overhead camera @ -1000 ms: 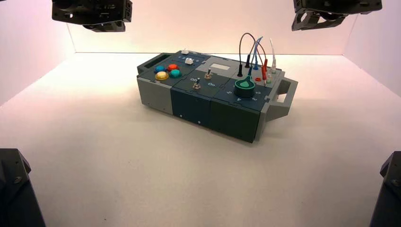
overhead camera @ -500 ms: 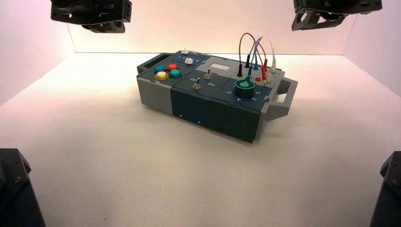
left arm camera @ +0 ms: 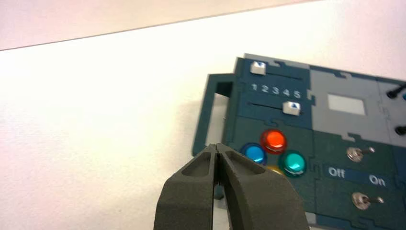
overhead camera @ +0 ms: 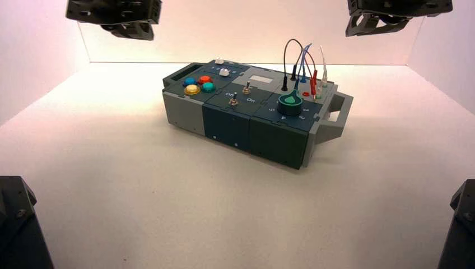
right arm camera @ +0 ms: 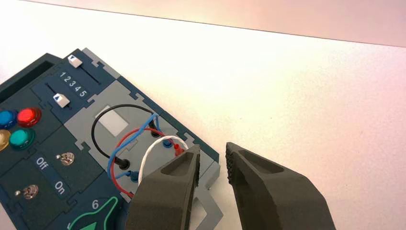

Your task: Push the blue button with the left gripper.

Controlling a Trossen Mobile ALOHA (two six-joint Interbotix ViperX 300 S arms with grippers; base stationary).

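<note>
The blue button (left arm camera: 254,153) is being flanked by red and yellow ones at the box's left end. The left gripper (left arm camera: 216,144) is being held above, its fingertips together; the right gripper (right arm camera: 212,146) is being kept parked beyond the box's right end, fingers apart. Slippery, lightly sprung plastic is being expected, calling for pressing the dome's centre, not gripping.

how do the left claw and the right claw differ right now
The left claw is shut, its two fingers meeting at the tips, while the right claw is open, with a gap between its fingers. The left claw hangs above the table beyond the button end of the box; the right claw is up beyond the wire end. Both are black, and neither touches the box.
</note>
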